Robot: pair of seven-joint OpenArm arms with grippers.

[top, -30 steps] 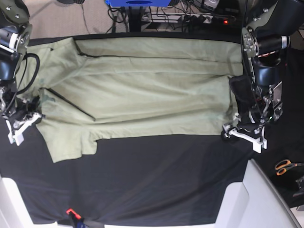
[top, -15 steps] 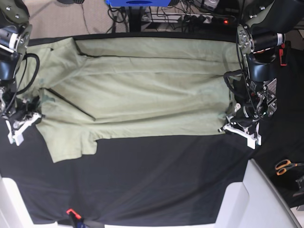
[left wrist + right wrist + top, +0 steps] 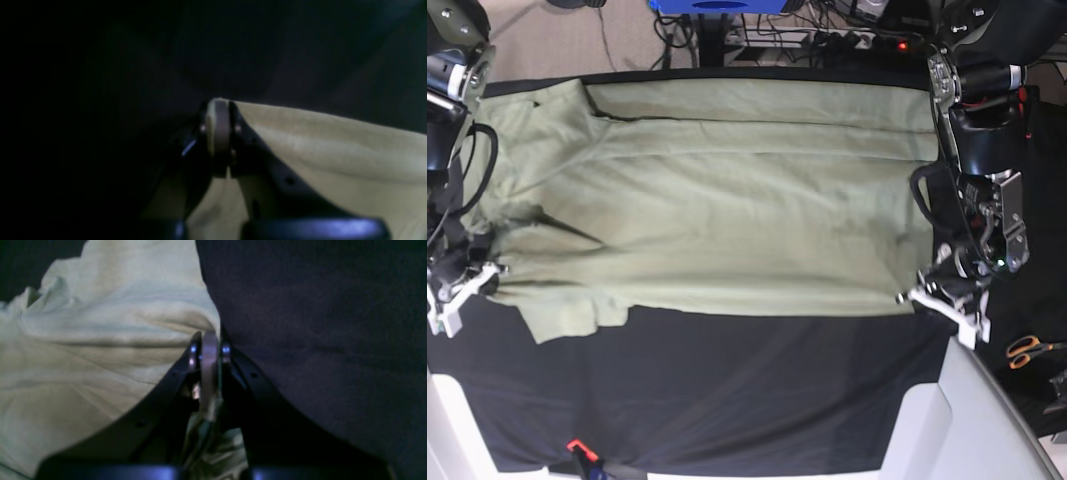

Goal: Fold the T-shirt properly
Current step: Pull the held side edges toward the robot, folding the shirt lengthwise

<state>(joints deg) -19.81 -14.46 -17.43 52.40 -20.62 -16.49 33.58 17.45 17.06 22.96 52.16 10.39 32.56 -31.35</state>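
Note:
The pale green T-shirt (image 3: 727, 200) lies spread wide across the black table cloth (image 3: 747, 390), one sleeve hanging down at the front left. My left gripper (image 3: 924, 297) is at the shirt's front right corner. In the left wrist view the left gripper (image 3: 218, 128) is shut on a fold of the shirt (image 3: 333, 150). My right gripper (image 3: 482, 280) is at the shirt's left edge, near the sleeve. In the right wrist view the right gripper (image 3: 209, 351) is shut on a pinch of the shirt's cloth (image 3: 83, 340).
Orange-handled scissors (image 3: 1027, 350) lie at the far right. White panels rise at the front right (image 3: 927, 420) and front left (image 3: 447, 420) corners. A small red thing (image 3: 577, 446) sits at the front edge. Cables and a power strip (image 3: 847, 40) lie behind the table.
The left gripper has shut on the shirt's corner. Both grippers have moved toward the front edge, dragging the shirt's near edge forward and stretching it.

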